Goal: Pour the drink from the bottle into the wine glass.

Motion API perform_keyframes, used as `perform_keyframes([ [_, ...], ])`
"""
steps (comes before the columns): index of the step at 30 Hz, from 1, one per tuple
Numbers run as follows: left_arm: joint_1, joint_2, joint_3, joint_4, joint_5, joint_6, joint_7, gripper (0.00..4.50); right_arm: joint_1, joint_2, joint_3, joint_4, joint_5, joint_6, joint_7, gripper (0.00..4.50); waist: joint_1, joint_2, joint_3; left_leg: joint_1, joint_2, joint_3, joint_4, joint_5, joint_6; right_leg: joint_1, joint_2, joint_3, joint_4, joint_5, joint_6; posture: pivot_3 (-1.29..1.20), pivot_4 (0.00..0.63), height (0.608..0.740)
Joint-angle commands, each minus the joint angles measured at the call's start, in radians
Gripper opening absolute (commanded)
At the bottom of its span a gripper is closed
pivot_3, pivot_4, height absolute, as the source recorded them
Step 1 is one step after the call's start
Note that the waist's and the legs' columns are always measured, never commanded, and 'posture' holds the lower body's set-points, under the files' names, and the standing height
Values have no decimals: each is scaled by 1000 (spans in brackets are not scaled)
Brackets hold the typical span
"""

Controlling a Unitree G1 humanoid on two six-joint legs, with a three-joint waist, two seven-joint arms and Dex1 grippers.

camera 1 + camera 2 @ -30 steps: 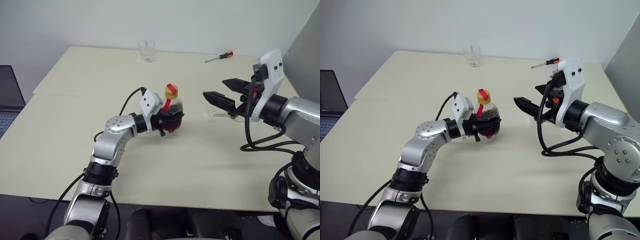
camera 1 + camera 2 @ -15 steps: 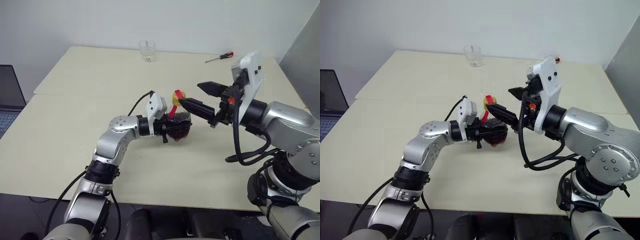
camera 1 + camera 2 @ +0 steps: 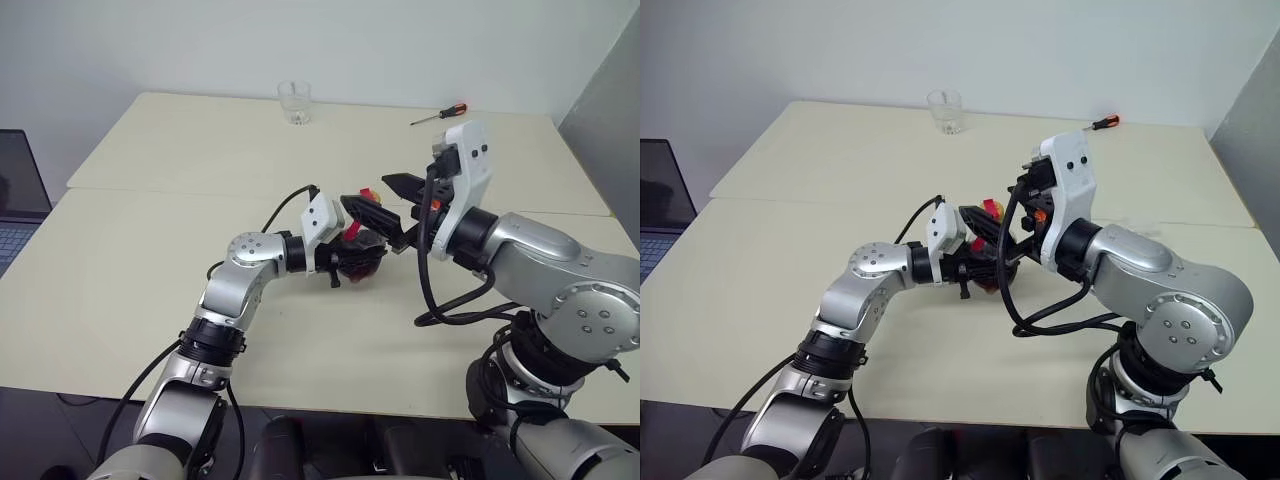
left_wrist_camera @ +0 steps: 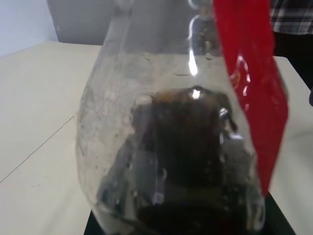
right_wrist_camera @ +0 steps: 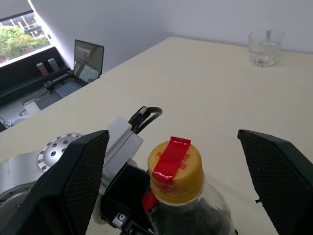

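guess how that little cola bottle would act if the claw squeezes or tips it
The bottle is thin clear plastic, so it probably flexes under a squeeze. Its rounded body looks apt to roll if laid down. The drink fills only the lower part, so it is likely light and sloshes when tipped.

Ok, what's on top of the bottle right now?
A yellow cap with a red label strip running over it still closes the bottle. The mouth underneath is covered, so unseen.

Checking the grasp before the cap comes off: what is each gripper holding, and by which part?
The left gripper holds the bottle by its rounded body. The right gripper holds nothing; its open fingers straddle the yellow cap.
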Motion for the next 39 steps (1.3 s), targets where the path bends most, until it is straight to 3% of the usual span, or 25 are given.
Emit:
perform_keyframes([
  [1,-25,-6,0,-20,4,-37,3,1186,11,6,23,-40,-25,9,-26,4500,0,0,0,0,0,0,0,0,0,0,0,0,0,0,0,0,150,740],
  [7,-29,-8,4,-9,11,-47,3,1186,14,-15,83,-60,-78,9,-85,4500,0,0,0,0,0,0,0,0,0,0,0,0,0,0,0,0,150,740],
  [14,-34,-15,1,7,16,-63,0,1186,39,40,106,-102,-84,9,-152,4500,0,0,0,0,0,0,0,0,0,0,0,0,0,0,0,0,150,740],
  [17,-37,-19,1,16,19,-70,-2,1186,45,53,107,-109,-79,9,-172,3905,0,0,0,0,0,0,0,0,0,0,0,0,0,0,0,0,150,740],
  [24,-44,-28,2,30,24,-79,-5,1186,61,65,106,-121,-64,9,-196,1472,0,0,0,0,0,0,0,0,0,0,0,0,0,0,0,0,150,740],
  [26,-47,-30,3,32,24,-79,-6,1186,63,68,98,-120,-58,9,-189,1215,0,0,0,0,0,0,0,0,0,0,0,0,0,0,0,0,150,740],
  [31,-53,-38,8,27,16,-67,-4,1185,47,2,51,-83,-30,-9,-66,1215,0,0,0,0,0,0,0,0,0,0,0,0,-1,0,0,0,150,740],
  [36,-48,-39,7,1,11,-48,-1,1137,38,-280,104,97,3,-307,315,1215,0,0,0,0,-1,0,0,0,0,1,0,0,-4,0,0,0,150,740],
  [39,-44,-38,4,-17,7,-36,2,1137,42,-394,169,199,-23,-502,525,1215,-1,0,0,0,-1,0,-2,0,1,2,0,0,-6,0,0,0,150,740],
])
